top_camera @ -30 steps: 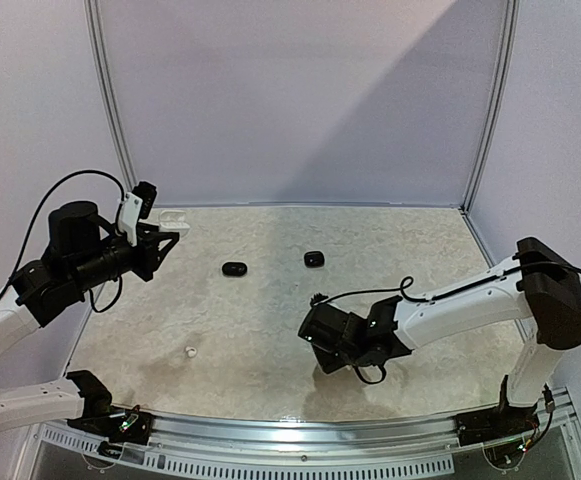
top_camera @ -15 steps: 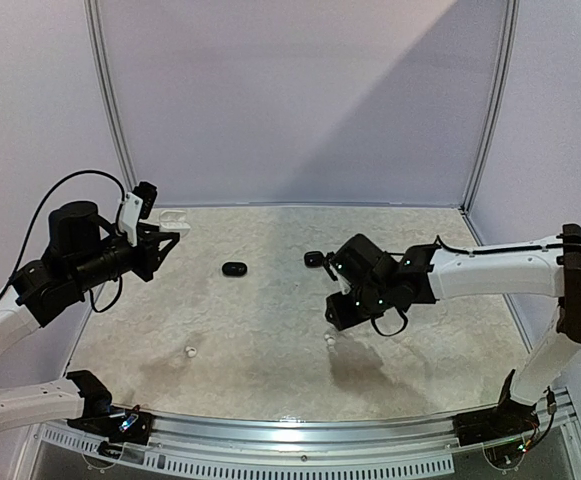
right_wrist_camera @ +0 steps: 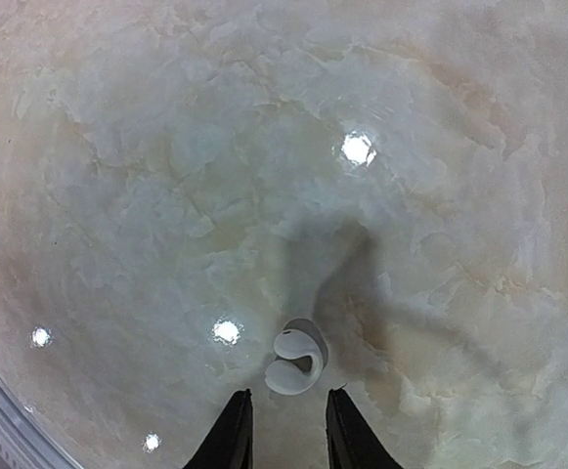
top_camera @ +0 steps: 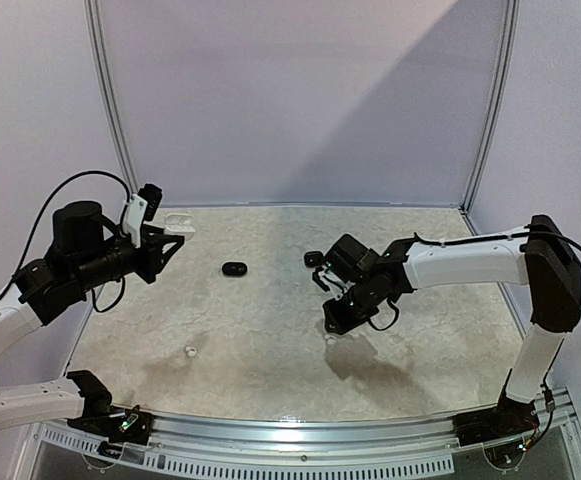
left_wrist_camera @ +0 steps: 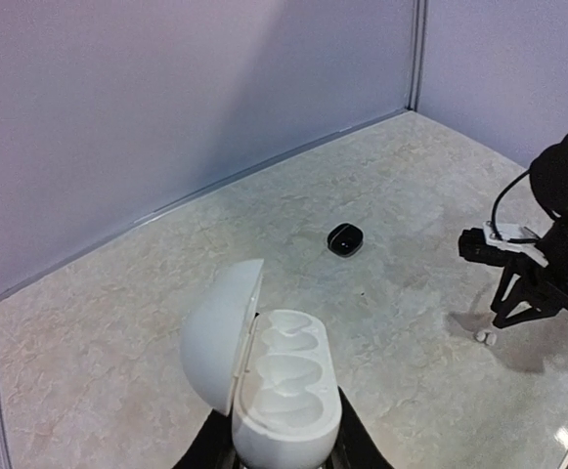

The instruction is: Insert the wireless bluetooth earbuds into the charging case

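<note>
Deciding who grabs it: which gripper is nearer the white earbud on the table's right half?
Right. The right gripper hangs just above the white earbud; the left gripper, holding the open charging case, is far off toward the left rear.

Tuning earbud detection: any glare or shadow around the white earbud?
Right wrist: four bright glints on the table, one beside the white earbud, which lies at the edge of the arm's shadow. Top external: earbud tiny, beside that shadow. Left wrist: tiny too.
</note>
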Robot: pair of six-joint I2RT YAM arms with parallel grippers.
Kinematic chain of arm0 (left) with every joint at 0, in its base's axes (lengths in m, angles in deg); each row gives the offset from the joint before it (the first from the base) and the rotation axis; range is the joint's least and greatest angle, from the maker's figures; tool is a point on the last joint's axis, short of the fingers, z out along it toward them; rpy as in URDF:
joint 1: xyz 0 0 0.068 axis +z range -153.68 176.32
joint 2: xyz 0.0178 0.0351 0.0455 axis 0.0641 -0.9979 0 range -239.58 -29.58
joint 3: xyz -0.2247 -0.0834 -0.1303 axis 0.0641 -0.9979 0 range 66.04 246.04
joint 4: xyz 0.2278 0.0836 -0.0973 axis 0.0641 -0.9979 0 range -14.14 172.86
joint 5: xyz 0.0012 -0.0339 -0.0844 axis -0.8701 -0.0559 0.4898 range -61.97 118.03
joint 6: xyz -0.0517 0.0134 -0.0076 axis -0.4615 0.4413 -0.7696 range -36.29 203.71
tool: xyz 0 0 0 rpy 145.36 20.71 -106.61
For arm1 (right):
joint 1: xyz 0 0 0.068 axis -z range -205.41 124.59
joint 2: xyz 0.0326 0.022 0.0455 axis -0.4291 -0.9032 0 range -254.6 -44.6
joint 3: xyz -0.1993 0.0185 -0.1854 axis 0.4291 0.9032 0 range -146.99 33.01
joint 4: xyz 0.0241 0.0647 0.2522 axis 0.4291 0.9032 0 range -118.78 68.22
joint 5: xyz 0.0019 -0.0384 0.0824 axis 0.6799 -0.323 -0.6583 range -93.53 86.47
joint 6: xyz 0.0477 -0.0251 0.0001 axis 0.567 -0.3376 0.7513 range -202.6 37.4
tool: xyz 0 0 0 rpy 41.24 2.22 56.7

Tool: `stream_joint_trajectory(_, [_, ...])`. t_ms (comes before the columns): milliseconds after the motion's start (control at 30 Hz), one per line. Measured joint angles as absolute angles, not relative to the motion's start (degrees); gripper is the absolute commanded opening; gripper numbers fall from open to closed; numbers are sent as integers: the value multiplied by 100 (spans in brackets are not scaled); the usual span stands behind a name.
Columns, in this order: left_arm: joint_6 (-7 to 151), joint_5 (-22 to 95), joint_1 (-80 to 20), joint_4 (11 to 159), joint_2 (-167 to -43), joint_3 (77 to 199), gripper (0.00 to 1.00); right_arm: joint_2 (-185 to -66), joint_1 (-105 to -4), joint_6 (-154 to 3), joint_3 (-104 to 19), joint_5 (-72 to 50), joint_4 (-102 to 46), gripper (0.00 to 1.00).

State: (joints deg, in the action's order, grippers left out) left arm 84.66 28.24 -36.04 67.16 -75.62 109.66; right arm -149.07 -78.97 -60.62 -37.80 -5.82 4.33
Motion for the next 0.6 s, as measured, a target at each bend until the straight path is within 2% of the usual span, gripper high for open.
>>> stream_joint_trajectory(300, [8387,4059,-3621,6873,-7597,10950,0,-15005,-7764,-5933,-3439,-754,234,24])
stream_joint_trajectory(600, [8306,4457,-3630,6950,-7599,10948,0,-15191,-7740,-5828,-3398,-1014,-79,25])
